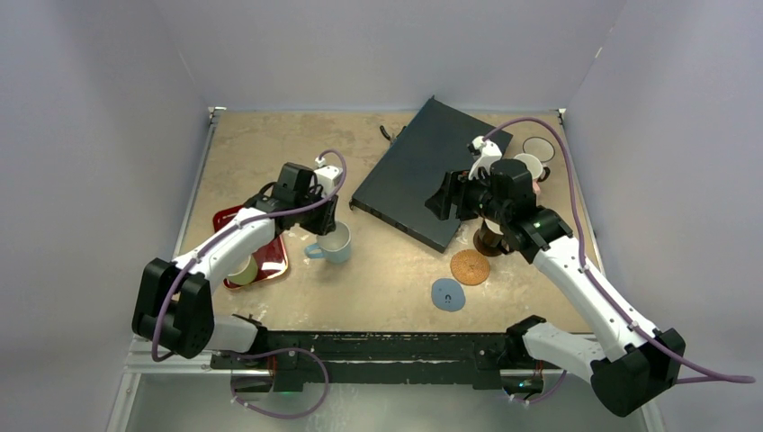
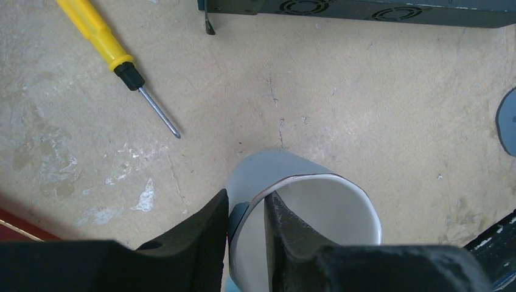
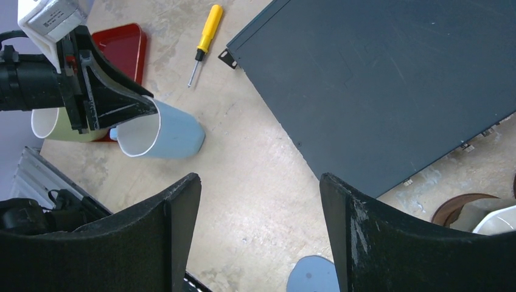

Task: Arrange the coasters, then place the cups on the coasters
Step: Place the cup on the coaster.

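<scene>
The left gripper [image 2: 246,205] is clamped on the rim of the light blue cup [image 1: 336,241]. One finger [image 2: 201,238] is pressed against the outside wall and the other [image 2: 291,236] sits inside against the cream lining. The cup is just off the table's centre toward 8 o'clock, with its handle pointing to 9. From the right wrist it looks tipped, mouth toward the left arm. I cannot tell whether its base rests on the table [image 1: 387,270].

The red tray [image 3: 125,48] lies at 9 o'clock near the table edge. The green cup [image 3: 52,125] stands on the tray's near end. A yellow screwdriver [image 2: 100,45] lies on the bare top between the blue cup and the black box [image 1: 423,171], which fills the 12-to-1 area.

The right gripper [image 3: 259,179] hangs over the box's near edge at about 2 o'clock. Its jaws are wide apart and hold nothing. Under that arm, at 3 o'clock, the brown cup [image 1: 489,241] stands on a dark brown coaster [image 3: 451,207]. The orange-tan coaster [image 1: 470,266] lies bare at 4 o'clock. The blue-grey coaster [image 1: 448,294] lies just beside it at 5, also bare. The pink cup [image 1: 531,166] stands near the far right corner, partly hidden by the right arm.
</scene>
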You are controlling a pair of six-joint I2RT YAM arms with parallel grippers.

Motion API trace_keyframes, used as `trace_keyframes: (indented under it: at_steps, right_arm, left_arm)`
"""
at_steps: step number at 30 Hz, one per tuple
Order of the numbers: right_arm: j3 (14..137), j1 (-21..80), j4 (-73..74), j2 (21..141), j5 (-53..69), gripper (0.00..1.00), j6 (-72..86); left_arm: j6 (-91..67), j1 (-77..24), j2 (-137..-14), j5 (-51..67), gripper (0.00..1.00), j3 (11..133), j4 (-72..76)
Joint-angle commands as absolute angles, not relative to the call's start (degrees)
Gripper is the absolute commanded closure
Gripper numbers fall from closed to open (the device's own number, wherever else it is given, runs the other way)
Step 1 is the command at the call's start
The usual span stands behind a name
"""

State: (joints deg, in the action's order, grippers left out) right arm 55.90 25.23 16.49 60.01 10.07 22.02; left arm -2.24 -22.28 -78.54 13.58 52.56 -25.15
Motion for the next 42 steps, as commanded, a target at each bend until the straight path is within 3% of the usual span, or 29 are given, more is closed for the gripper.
trace_keyframes:
  at_steps: [1, 9, 21, 30, 42]
  right_arm:
    - [55.7, 25.6, 15.7, 60.1, 11.5, 0.26, 21.2]
    - [55.7, 25.6, 16.1, 60.1, 10.5, 0.26, 21.4]
    - [57.2, 29.8, 16.5, 62.8, 3.2, 0.29, 23.6]
    - [59.9, 38.9, 17.2, 66.7, -4.8, 0.29, 25.8]
    - [68.1, 53.1, 15.1, 80.6, -10.3, 0.34, 27.3]
  left_arm:
    - [-1.7, -22.2, -78.4, 15.9, 0.8, 51.9, -23.1]
    - [-9.4, -22.5, -75.3, 14.0, 1.0, 51.0, -22.7]
    - [-50.2, -35.3, -65.4, -17.9, 1.0, 46.6, -25.4]
    - [-67.1, -39.9, -66.9, -22.3, 1.0, 46.1, -25.6]
    - [-71.3, -42.6, -70.7, -23.4, 1.0, 46.9, -26.7]
